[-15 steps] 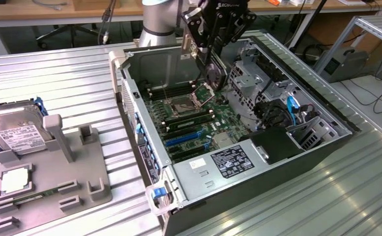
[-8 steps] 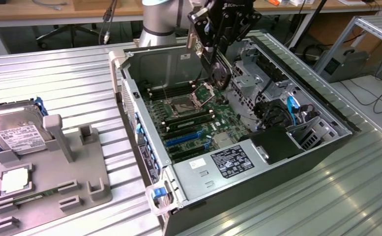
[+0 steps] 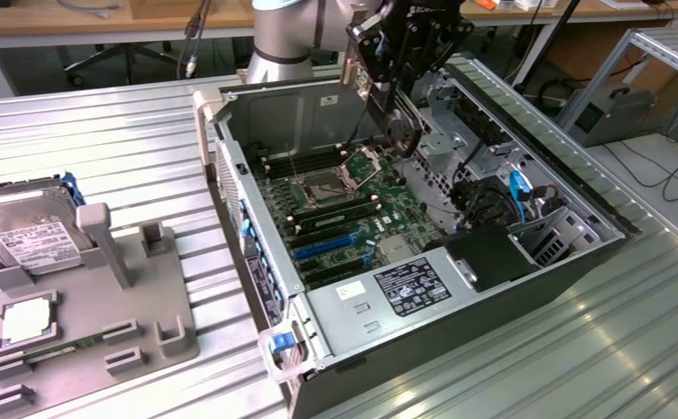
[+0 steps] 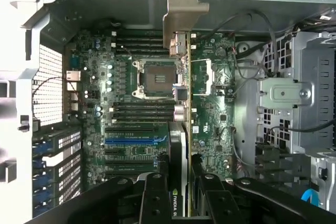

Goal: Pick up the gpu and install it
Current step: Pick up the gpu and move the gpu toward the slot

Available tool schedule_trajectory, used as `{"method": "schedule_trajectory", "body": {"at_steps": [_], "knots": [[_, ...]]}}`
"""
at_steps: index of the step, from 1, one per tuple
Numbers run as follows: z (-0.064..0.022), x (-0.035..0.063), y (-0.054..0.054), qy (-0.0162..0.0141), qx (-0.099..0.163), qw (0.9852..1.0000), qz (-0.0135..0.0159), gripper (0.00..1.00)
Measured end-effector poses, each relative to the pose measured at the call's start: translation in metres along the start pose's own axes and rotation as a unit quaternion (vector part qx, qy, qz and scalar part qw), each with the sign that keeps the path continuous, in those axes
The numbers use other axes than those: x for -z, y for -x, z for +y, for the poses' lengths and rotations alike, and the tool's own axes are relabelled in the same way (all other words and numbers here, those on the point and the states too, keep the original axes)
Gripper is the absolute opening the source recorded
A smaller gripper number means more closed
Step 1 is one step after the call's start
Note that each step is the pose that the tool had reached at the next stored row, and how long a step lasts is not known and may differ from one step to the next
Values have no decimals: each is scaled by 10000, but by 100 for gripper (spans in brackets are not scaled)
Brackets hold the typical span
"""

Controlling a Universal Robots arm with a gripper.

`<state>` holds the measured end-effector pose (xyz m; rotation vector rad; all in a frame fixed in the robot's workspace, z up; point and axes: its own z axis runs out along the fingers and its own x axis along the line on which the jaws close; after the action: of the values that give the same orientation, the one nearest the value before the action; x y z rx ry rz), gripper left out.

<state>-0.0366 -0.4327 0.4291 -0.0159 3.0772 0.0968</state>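
1. Jaws are clamped on the gpu [image 3: 403,131]. It hangs from the gripper [image 3: 400,100] above the open case [image 3: 292,113], over the far end of the motherboard [image 3: 339,205]. As far as we can tell it isn't touching anything.
2. In the wrist view we see the card edge-on, with its silver bracket [image 4: 181,9] out by the case wall. Its long edge runs across the expansion slots, not along them. We'd square that up in the air before losing any height.
3. We reckon the blue slot [image 4: 134,141] is the target. The bracket end has to face the rear slot openings [image 4: 52,145], so we'd line up both together. Sorting one and then fighting the other is no fun.
4. Go slow and straight. A tilted card catches one corner of the connector, and then you're pushing sideways on the board.
5. Watch the neighbours. The CPU socket [image 4: 157,78] sits open right under the card, and loose cables [image 4: 247,30] hang beside the drive cage.
6. The grip looks narrow next to the card's length, so we'd expect the card to pivot a bit if an end bumps something.
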Motion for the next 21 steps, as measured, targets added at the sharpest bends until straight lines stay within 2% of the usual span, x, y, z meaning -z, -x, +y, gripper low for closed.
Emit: {"method": "schedule_trajectory", "body": {"at_steps": [3,8,16,21], "knots": [[0,-5,38,8,17,10000,-40,27],[-1,-17,127,11,50,9999,-129,27],[-7,-87,352,15,50,9999,-137,27],[-11,-143,454,43,-4,9999,-142,27]]}}
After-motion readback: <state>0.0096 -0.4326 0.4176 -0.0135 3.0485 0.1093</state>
